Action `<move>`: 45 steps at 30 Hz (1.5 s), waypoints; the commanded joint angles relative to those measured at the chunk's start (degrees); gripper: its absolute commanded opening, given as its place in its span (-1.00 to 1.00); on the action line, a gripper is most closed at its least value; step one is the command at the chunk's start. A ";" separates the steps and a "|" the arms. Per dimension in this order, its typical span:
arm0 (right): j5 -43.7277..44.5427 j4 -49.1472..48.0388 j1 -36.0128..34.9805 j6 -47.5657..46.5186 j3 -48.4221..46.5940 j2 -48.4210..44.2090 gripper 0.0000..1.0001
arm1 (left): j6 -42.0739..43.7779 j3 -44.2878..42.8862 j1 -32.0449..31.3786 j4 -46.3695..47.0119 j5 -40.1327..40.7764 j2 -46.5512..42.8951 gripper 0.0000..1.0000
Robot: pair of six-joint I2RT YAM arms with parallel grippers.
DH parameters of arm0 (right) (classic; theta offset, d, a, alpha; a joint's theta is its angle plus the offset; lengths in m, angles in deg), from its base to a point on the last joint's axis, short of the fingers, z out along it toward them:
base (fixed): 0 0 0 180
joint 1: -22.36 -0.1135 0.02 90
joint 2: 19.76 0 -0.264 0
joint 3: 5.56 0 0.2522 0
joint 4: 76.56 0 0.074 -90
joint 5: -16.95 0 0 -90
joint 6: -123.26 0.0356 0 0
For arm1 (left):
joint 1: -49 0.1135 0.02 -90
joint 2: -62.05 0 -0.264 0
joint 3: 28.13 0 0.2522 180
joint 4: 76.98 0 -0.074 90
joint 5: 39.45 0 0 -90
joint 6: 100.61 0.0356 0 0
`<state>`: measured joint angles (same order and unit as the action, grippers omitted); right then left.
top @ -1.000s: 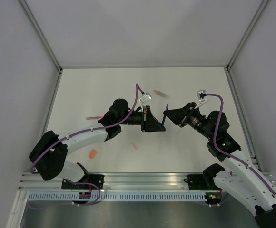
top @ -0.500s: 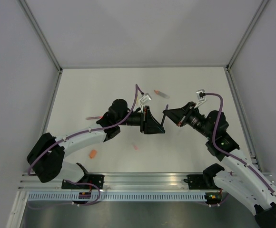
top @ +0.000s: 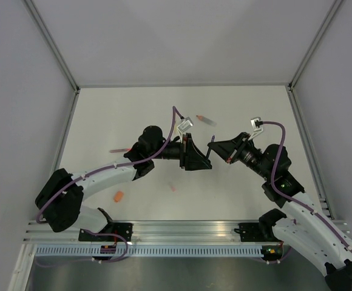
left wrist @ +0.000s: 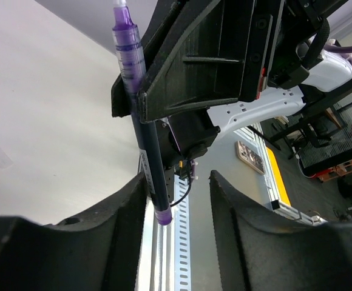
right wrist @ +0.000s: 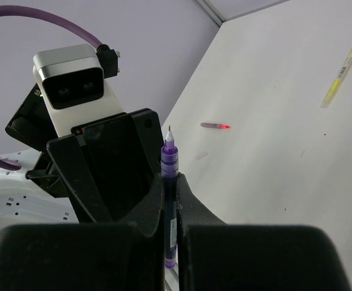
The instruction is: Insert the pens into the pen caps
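Right gripper is clamped tight on the slim plastic dark purple pen, fingers closed flat against the barrel, both arms meeting in mid-air over the middle of the white table. In the right wrist view the pen runs straight up between the fingers, its fine pale tip poking out beyond them. The lighter purple grip section sits just above the fingertips, with the darker barrel below.

Over to the left wrist view: the long axis is nearly upright in frame, leaning a touch, with the writing tip at the top and the blunt purple end at the bottom. That blunt end sits in the gap of the left gripper, which is spread wide with nothing in its grasp. The barrel is close against one finger; whether it touches, I can't tell. The other finger stands well apart from it.

From above, the pen reads as a short dark line between the two grippers, running roughly near to far.

There's a small pale printed label on the barrel, too fine to read.

Down on the table lie the grey pen with an orange tip, the pink pen to the left, a yellow pen, the stubby orange cap and the pale pink cap.
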<state>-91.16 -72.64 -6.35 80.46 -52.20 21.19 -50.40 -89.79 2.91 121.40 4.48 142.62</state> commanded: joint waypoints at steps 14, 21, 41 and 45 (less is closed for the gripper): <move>-0.97 5.17 0.14 -2.46 -2.97 -1.83 -0.07 | -0.22 -2.99 -0.15 1.63 0.97 2.22 -0.95; -1.32 22.92 0.14 -9.23 -9.92 -7.98 0.37 | 4.38 -2.82 3.18 -13.86 10.38 -2.35 -0.95; 17.05 33.94 0.23 -22.68 -10.01 6.67 0.39 | 8.33 16.34 12.51 -25.20 31.22 -37.94 -0.95; 16.70 33.22 0.23 -27.15 -12.46 16.32 0.39 | 8.76 17.05 12.51 -24.23 30.68 -39.18 -0.95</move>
<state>-75.51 -37.61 -6.15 57.51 -61.67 32.27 -43.32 -72.79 15.63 94.87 34.65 104.96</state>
